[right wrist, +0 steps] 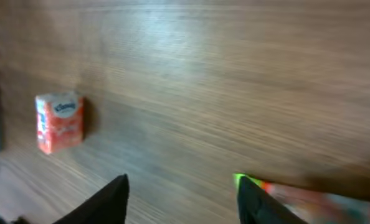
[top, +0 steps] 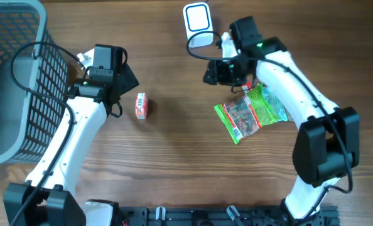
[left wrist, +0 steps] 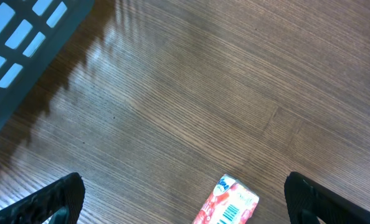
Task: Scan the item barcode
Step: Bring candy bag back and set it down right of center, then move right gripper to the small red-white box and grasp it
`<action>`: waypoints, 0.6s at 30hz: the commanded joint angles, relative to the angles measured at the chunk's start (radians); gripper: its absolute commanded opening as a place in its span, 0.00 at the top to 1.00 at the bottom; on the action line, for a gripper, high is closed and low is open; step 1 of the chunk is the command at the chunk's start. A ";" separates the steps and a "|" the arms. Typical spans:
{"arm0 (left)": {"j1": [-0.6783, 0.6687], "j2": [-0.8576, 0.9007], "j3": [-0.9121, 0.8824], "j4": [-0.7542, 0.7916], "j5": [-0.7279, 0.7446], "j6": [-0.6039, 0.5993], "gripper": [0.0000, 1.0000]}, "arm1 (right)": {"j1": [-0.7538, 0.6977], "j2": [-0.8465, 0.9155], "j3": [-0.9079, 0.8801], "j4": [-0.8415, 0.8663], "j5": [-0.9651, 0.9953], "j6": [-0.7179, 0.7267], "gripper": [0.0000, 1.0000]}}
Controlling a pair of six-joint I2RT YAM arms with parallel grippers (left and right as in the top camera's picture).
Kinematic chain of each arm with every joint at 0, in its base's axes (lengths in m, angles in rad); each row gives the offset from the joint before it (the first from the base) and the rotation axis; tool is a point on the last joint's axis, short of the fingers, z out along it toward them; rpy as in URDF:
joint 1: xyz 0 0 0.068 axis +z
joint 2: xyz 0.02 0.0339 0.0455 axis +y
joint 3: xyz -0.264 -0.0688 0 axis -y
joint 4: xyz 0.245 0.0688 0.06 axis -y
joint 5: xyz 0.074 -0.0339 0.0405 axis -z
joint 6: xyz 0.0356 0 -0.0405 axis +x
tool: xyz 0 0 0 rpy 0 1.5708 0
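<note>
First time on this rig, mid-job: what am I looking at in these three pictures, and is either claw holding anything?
Two white robot arms, the left arm and the right arm, work at a wooden table. The overhead picture looks straight down. The other two come from a camera on each wrist, so the dark shapes at their lower edges are that arm's own fingers. On the table lie a small red tissue pack, a green snack bag and a white scanner. A grey basket stands beside the left arm. The left claw is open close to the pack. The right claw is open near the bag. Neither holds anything.
</note>
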 commanded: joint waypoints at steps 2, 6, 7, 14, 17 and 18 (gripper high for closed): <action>0.004 0.001 -0.003 0.000 0.001 0.002 0.00 | 0.112 -0.009 -0.116 0.173 -0.055 0.183 0.45; 0.004 0.001 -0.003 0.000 0.001 0.002 0.00 | 0.254 -0.007 -0.227 0.468 0.039 0.290 0.53; 0.004 0.001 -0.003 0.000 0.001 0.002 0.00 | 0.297 -0.006 -0.259 0.550 0.103 0.323 0.53; 0.004 0.001 -0.003 0.000 0.001 0.002 0.00 | 0.486 -0.004 -0.347 0.812 0.406 0.530 0.54; 0.004 0.001 -0.003 0.000 0.001 0.002 0.00 | 0.503 0.026 -0.348 0.889 0.344 0.534 0.60; 0.004 0.001 -0.003 0.000 0.001 0.002 0.00 | 0.504 0.041 -0.348 0.904 0.330 0.545 0.60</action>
